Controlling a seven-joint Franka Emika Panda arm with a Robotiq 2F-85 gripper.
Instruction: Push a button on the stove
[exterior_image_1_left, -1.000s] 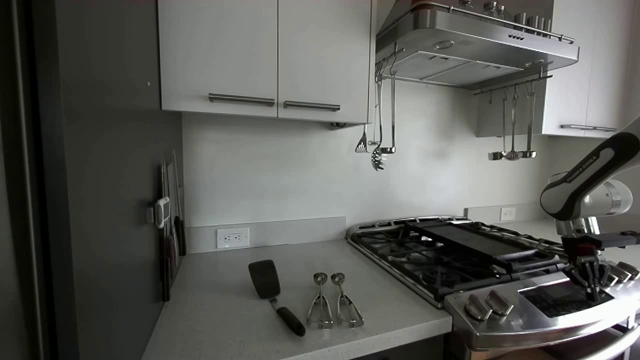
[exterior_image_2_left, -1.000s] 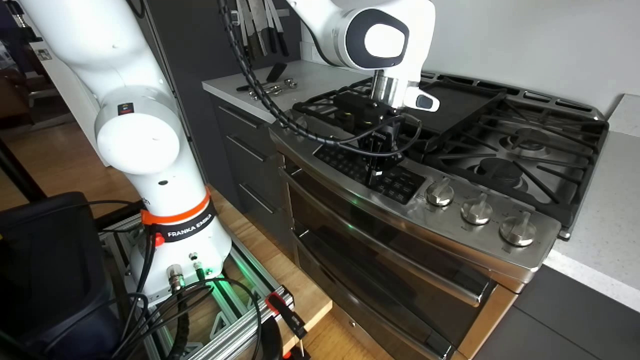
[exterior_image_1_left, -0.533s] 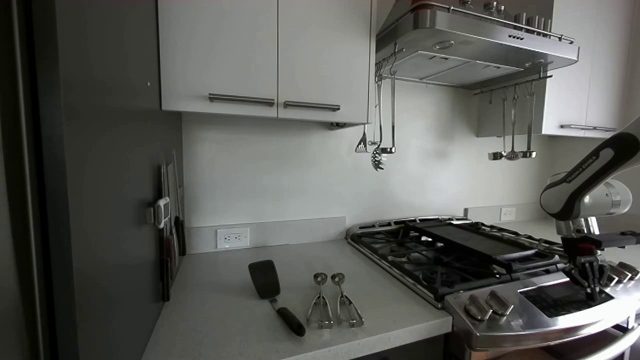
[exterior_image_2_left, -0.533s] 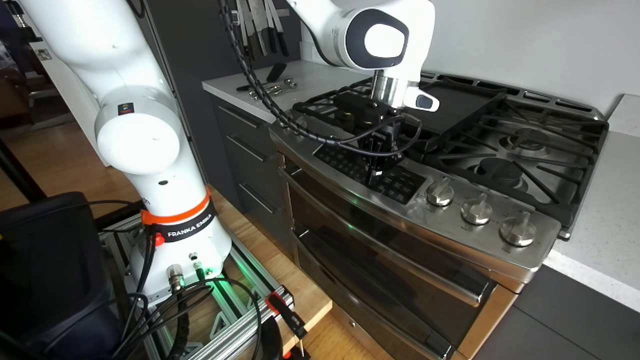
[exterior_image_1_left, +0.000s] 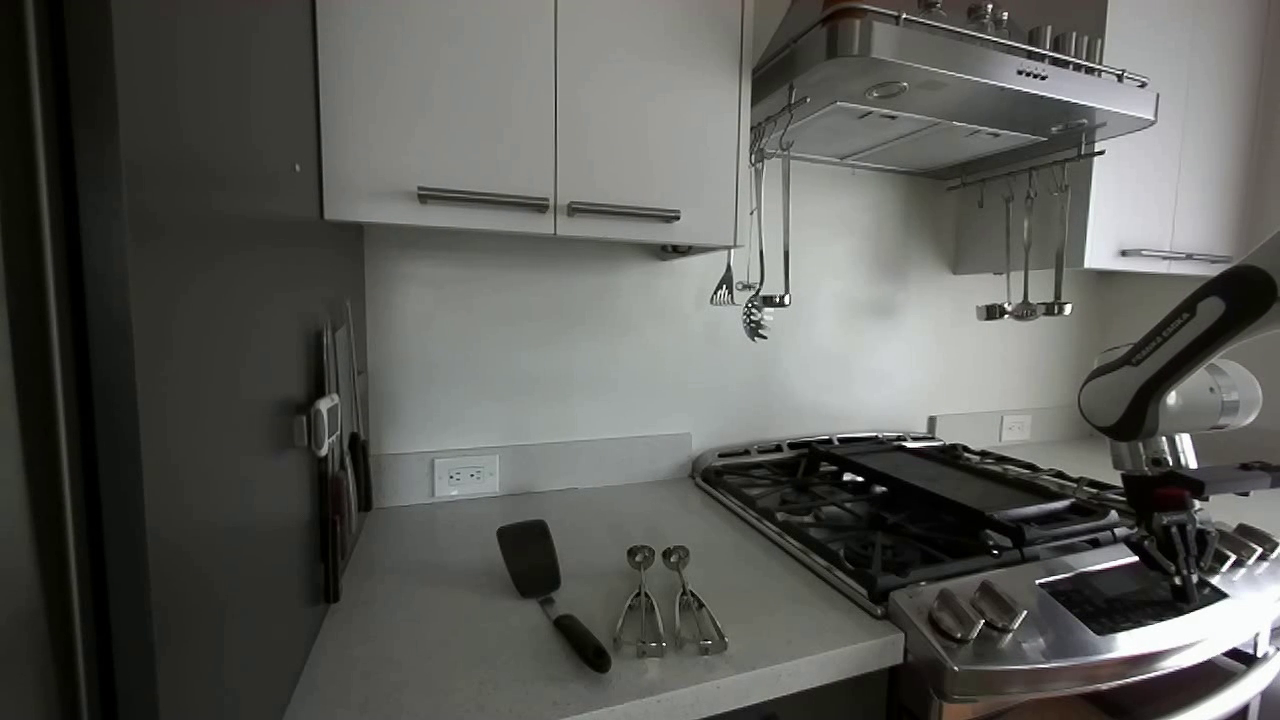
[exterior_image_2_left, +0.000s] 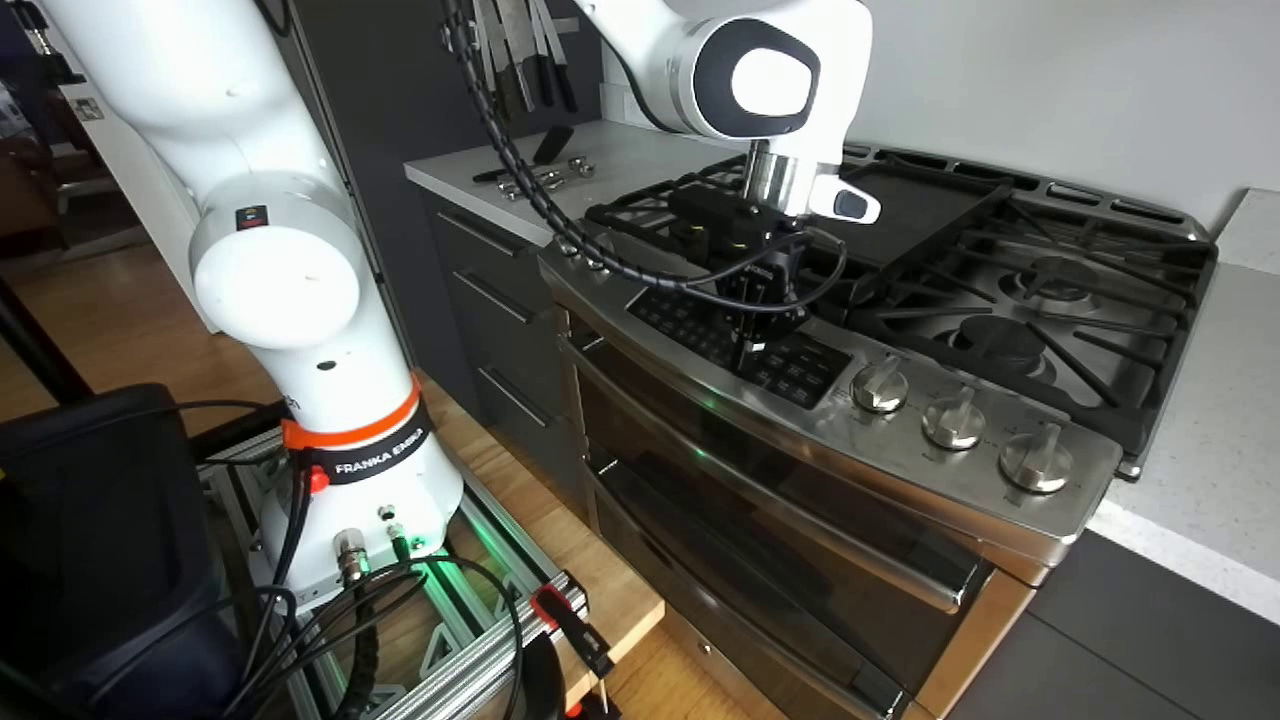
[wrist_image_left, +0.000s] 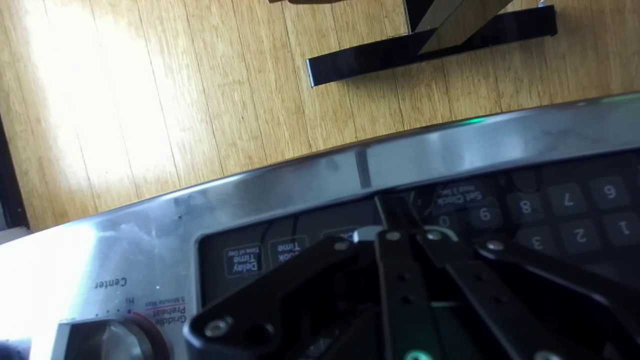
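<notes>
Hand (exterior_image_2_left: 741, 358) over the control panel (exterior_image_2_left: 798, 370) of the stove (exterior_image_2_left: 830, 430)
Jaws together, pointing down at the panel; whether touching, cannot tell

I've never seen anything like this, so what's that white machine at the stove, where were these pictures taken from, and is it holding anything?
That's a robot arm, and the black pincer at its end works like a hand. Two cameras outside it show the scene; the close-up comes from its wrist camera, where the Delay Time label reads upside down. The pincer points down at the dark control panel of a stainless-steel gas range; whether it touches, I can't tell. A black griddle lies on top of the range. On the counter beside it are a black spatula and two metal cookie scoops. The pincer looks shut, with nothing visible in its grip.
</notes>
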